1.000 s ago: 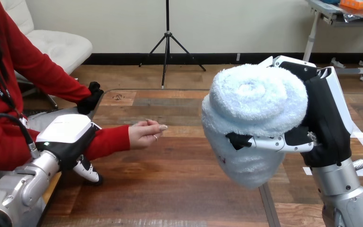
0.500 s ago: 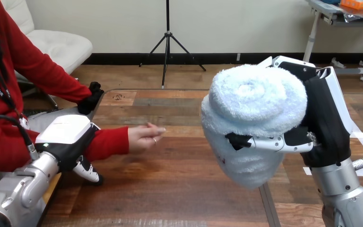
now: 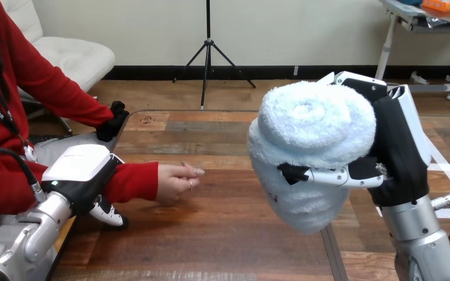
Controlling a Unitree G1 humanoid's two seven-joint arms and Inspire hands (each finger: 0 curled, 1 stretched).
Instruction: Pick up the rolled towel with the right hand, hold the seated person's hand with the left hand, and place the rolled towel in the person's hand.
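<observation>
My right hand (image 3: 399,146) is raised above the table's right half and is shut on the rolled light-blue towel (image 3: 313,137), its thumb across the roll's front. The towel's spiral end faces me and its lower part hangs down. The person's hand (image 3: 174,180) lies low on the wooden table (image 3: 222,234) left of centre, its fingers loosely bent and pointing right, a clear gap away from the towel. My left hand (image 3: 81,172) sits at the table's left edge, right in front of the person's red sleeve (image 3: 130,181); I cannot tell whether it grips the forearm.
The person's other hand (image 3: 112,120), in black, rests at the table's far left corner. A dark seam (image 3: 331,249) runs across the tabletop below the towel. The table's left edge lies right under my left hand.
The person's hand has dropped from a raised pose down to the tabletop and drawn slightly left. My left hand stayed almost still. The towel hand barely moved.
</observation>
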